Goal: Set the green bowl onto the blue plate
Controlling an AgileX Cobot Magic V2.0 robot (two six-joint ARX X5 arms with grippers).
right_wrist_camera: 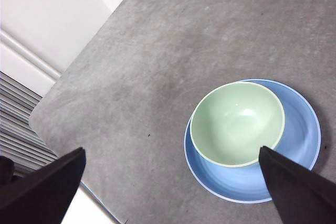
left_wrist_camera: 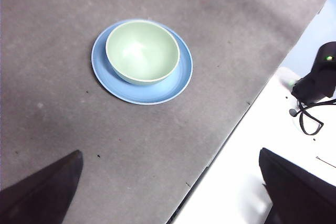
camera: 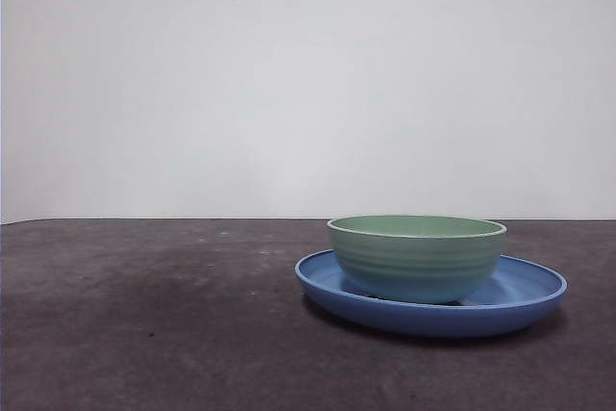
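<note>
The green bowl [camera: 417,257] is seen resting upright inside the blue plate [camera: 525,297], set off-centre toward one side of it, on the grey surface [camera: 144,334]. The left end effector [left_wrist_camera: 170,190] and the right end effector [right_wrist_camera: 173,190] are both held spread wide above the surface, well apart from the bowl, and nothing is gripped by either.

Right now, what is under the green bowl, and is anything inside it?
The green bowl sits upright on the blue plate, off-centre. Its inside is empty. The plate surface directly beneath the bowl's base is covered, so it cannot be seen.
</note>
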